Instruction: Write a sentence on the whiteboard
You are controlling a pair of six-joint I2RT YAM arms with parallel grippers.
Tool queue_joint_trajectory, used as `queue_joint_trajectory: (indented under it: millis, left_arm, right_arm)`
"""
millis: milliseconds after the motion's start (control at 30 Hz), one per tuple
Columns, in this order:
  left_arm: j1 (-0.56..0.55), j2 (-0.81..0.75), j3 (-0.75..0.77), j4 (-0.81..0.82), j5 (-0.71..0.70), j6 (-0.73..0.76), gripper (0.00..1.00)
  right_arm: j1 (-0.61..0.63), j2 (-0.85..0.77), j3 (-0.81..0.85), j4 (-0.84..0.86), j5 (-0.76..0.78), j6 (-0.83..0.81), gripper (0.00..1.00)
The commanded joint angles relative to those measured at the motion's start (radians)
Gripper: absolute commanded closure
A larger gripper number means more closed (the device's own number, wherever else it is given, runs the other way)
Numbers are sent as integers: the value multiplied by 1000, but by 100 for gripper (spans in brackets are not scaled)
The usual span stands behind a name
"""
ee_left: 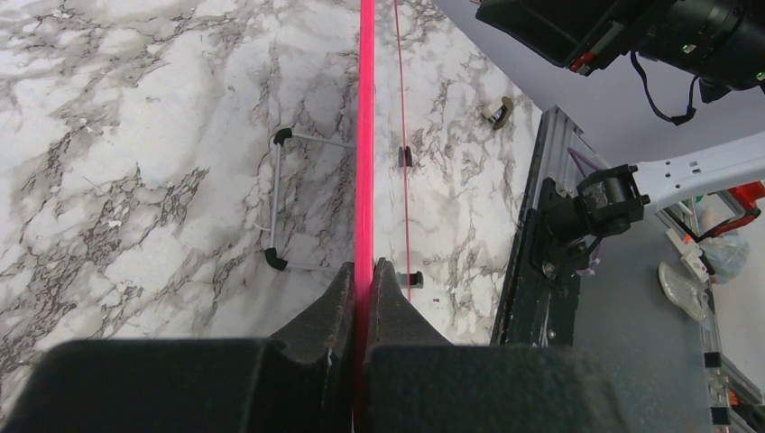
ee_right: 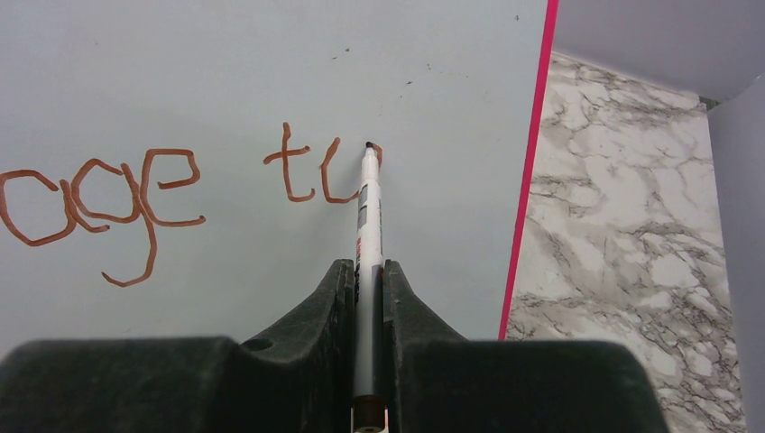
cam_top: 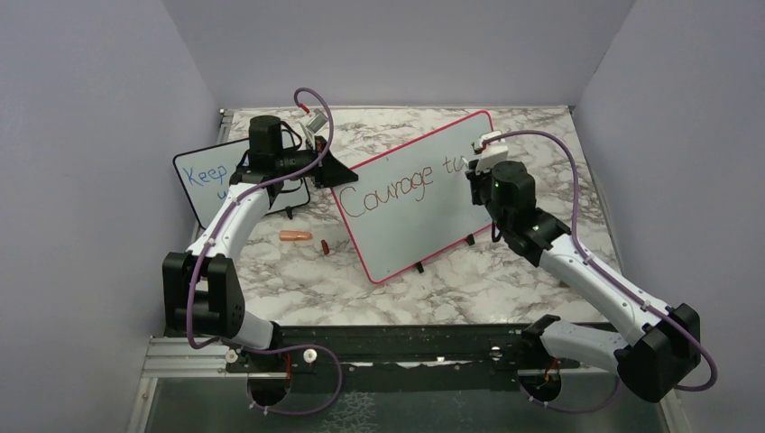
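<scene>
From the top view, we're looking at the whiteboard standing tilted across the middle of the marble table. The sentence is reading "Courage t" so far, with the next letter partly drawn. The left gripper is sitting at the board's upper-left corner. A smaller board is leaning behind the left arm, and an orange cap is lying on the table just left of the whiteboard.

In the left wrist view, we're seeing the fingers pinched nearly closed on the red-pink frame, steadying the board edge-on. The wire stand is resting on the marble just beside it.

In the right wrist view, the jaws are clamped tight around the marker, with its tip touching the board at the top of an unfinished "o" after the "t".

We're guessing the step is closing that loop. Doing it well means light, even pressure so the propped board isn't rocking against the left grip, and a small curl back to the start.

For room, we're noticing that the frame's right edge is fairly near the tip. There's space for maybe one more short word on this line, so the rest probably wants to drop to a second line, where lots of blank board is waiting below.
</scene>
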Motion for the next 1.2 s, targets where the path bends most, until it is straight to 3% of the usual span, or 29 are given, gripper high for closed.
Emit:
queue_joint_trajectory:
  millis: [0, 500, 1167]
  left_arm:
    - [-22, 37, -28, -88, -56, 95, 100]
    - [-21, 38, -28, -88, -59, 96, 100]
    - [-21, 32, -28, -88, -98, 88, 100]
  right_arm:
    - [-3, 5, 31, 19, -88, -8, 99]
    - [-2, -9, 35, -31, -131, -11, 99]
    - [11, -143, 17, -162, -174, 22, 99]
